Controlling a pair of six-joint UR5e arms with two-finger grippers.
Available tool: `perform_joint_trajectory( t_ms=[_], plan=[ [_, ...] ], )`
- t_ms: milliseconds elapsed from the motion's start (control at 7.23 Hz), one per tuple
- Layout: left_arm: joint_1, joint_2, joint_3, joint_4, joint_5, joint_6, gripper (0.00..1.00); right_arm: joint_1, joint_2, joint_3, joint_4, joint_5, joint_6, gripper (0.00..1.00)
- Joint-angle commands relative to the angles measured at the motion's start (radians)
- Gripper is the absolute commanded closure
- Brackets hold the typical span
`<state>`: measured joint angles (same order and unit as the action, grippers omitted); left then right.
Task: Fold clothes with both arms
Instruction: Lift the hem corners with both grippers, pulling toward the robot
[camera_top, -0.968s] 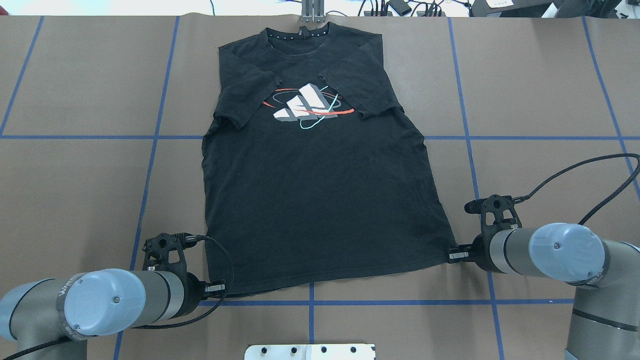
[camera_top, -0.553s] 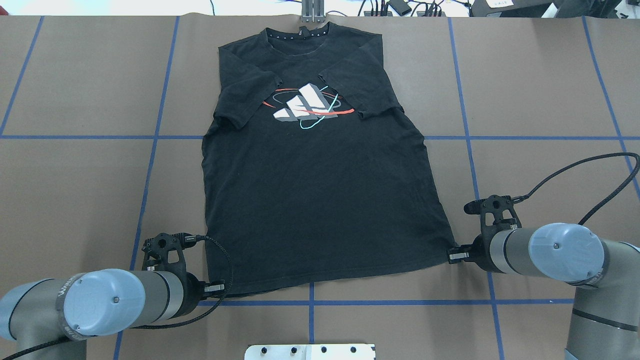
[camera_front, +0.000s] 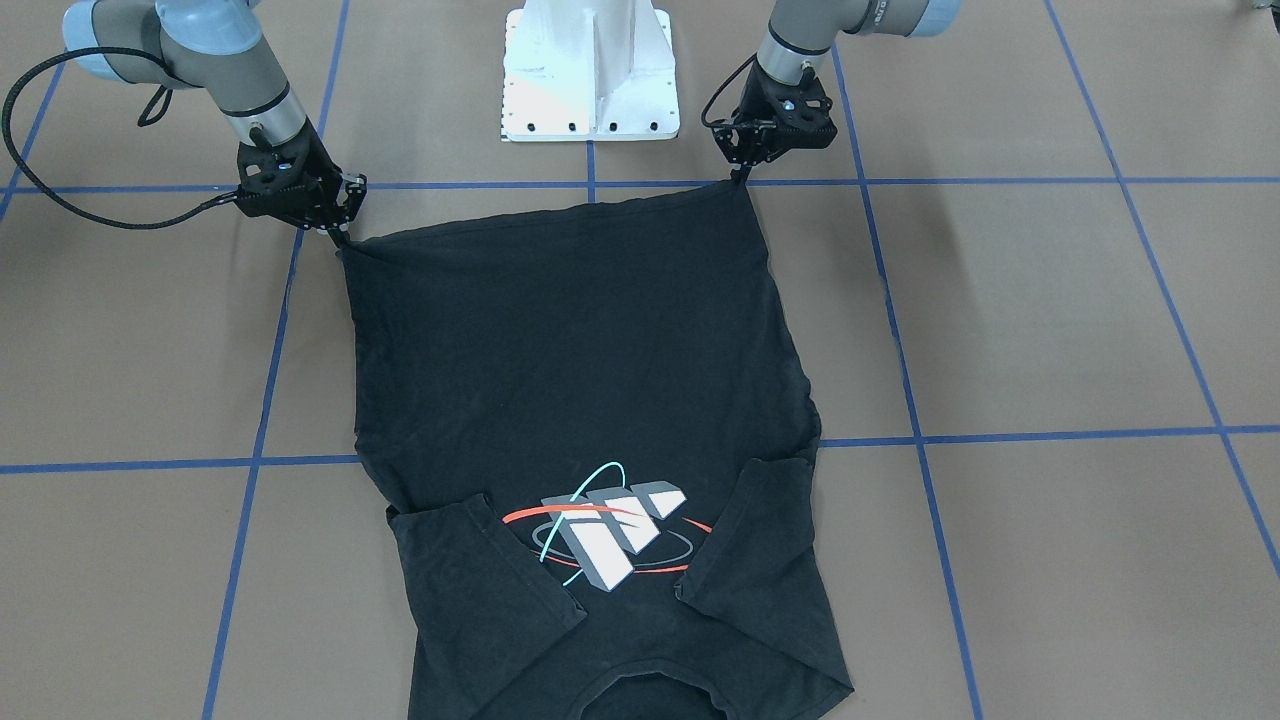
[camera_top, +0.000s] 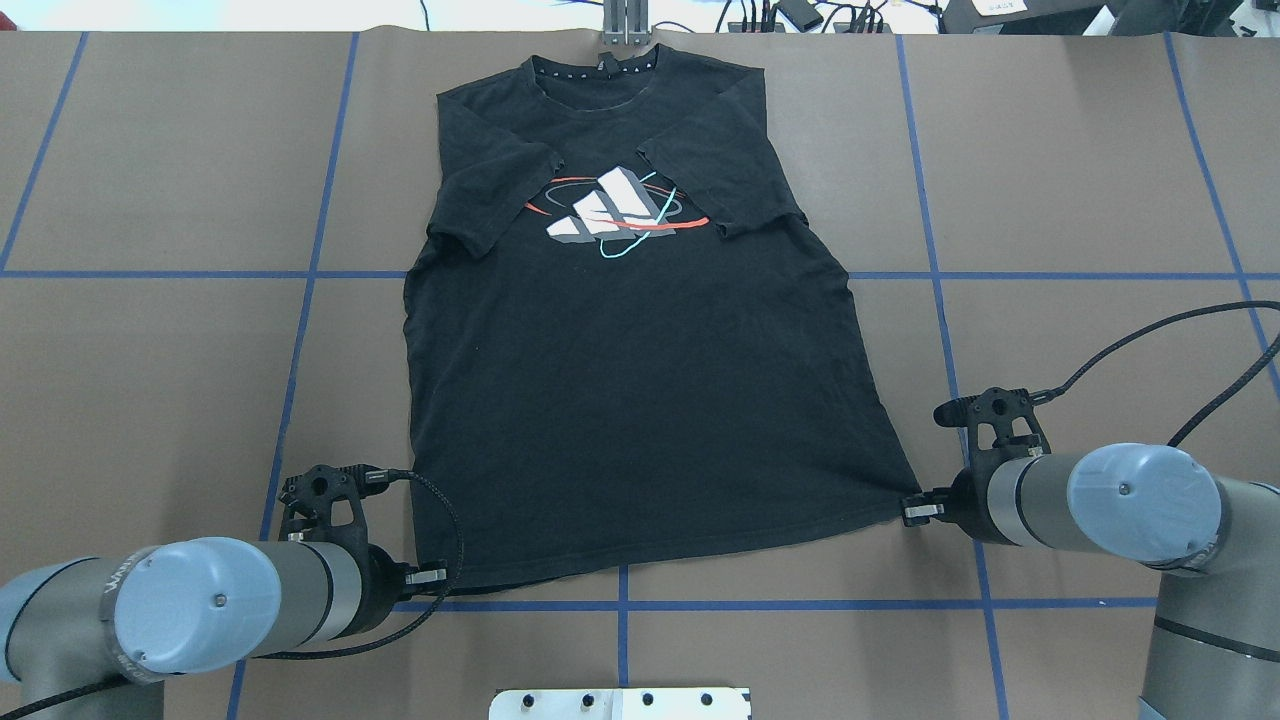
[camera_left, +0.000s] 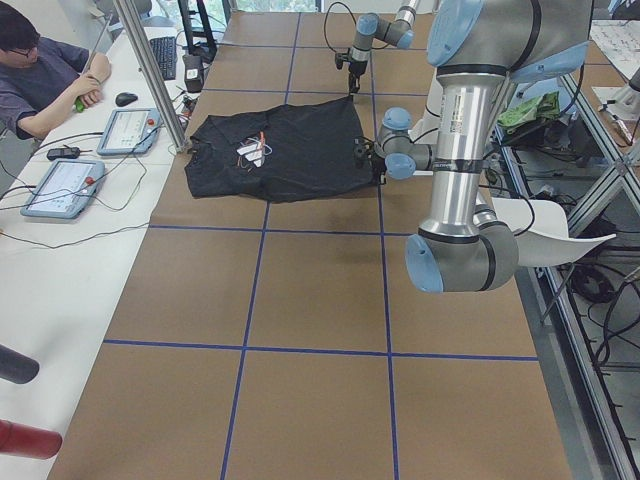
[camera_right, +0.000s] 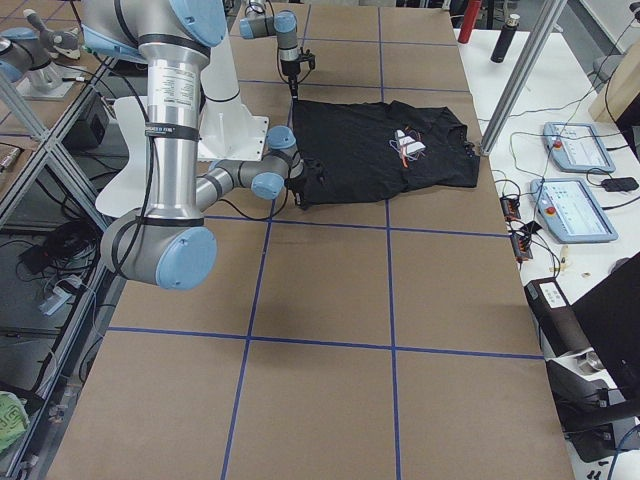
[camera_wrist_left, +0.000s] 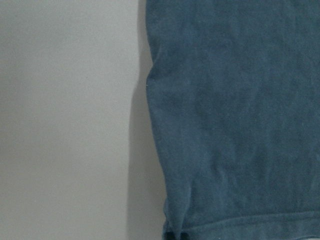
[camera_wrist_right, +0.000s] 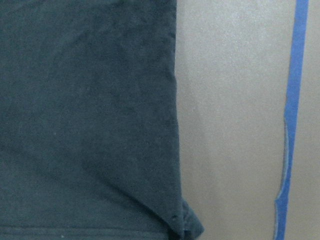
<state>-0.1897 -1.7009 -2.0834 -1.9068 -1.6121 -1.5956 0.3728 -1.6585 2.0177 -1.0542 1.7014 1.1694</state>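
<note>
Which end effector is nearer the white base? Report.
Left. The left end effector pinches the shirt's hem corner close to the white base; the right end effector holds the other corner, farther off.

The T-shirt (camera_top: 620, 400) is matt black cloth, faintly fuzzy up close, with a smooth flat print (camera_top: 610, 215) toward 12 o'clock in the overhead view. The table (camera_top: 150, 420) wears dull brown paper crossed by slightly shiny blue tape (camera_top: 150, 273). The arms (camera_top: 1030, 490) are satin silver-grey metal with smooth light blue plastic caps (camera_top: 1140, 500); the pedestal (camera_front: 590, 60) is white painted metal with a slight sheen.
</note>
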Motion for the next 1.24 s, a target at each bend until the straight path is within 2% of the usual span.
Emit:
perform_joint_trajectory(
  t_ms=[0, 138, 276, 415, 691, 968, 1106],
  plan=[
    [-0.001, 0.058, -0.097, 0.002, -0.011, 0.044, 1.00, 0.001, -0.076, 0.082, -0.001, 0.050, -0.001, 1.00],
    [-0.001, 0.087, -0.150, 0.002, -0.018, 0.052, 1.00, 0.000, -0.111, 0.125, -0.001, 0.085, -0.001, 1.00],
    [-0.001, 0.117, -0.197, 0.000, -0.087, 0.055, 1.00, -0.027, -0.165, 0.194, -0.001, 0.136, -0.001, 1.00],
    [-0.001, 0.150, -0.249, 0.000, -0.104, 0.056, 1.00, -0.070, -0.203, 0.261, -0.001, 0.174, -0.001, 1.00],
    [0.015, 0.178, -0.311, 0.000, -0.114, 0.054, 1.00, -0.132, -0.208, 0.350, -0.003, 0.246, 0.021, 1.00],
    [0.000, 0.181, -0.398, 0.002, -0.210, 0.052, 1.00, -0.132, -0.233, 0.459, -0.010, 0.312, 0.071, 1.00],
    [-0.046, 0.169, -0.396, 0.003, -0.248, 0.055, 1.00, -0.083, -0.248, 0.481, -0.012, 0.323, 0.072, 1.00]
  ],
)
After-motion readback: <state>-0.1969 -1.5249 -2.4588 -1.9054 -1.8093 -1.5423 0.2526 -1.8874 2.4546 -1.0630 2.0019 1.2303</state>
